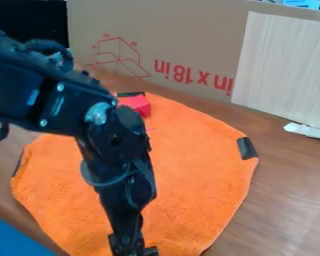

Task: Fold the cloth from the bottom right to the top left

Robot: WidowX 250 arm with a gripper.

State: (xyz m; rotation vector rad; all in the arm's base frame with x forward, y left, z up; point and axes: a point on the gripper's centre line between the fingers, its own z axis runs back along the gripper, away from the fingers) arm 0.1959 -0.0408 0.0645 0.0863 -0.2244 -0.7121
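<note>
One wooden tabletop (pixel 289 185), with a cardboard box (pixel 183 35) standing along its far side and an orange cloth (pixel 196 165) spread out in front.
The cloth lies unfolded across the middle, its near end reaching the bottom of the view; a black arm (pixel 119 145) comes in from the upper left over its left part. A pale panel (pixel 283 65) stands upright before the box's right part. The gripper (pixel 132 246) hangs low over the cloth's near end; whether its jaws are wide or narrow, one cannot tell. A red block (pixel 137 104) sits by the cloth's far corner, and a dark patch (pixel 247 148) marks its right corner.
</note>
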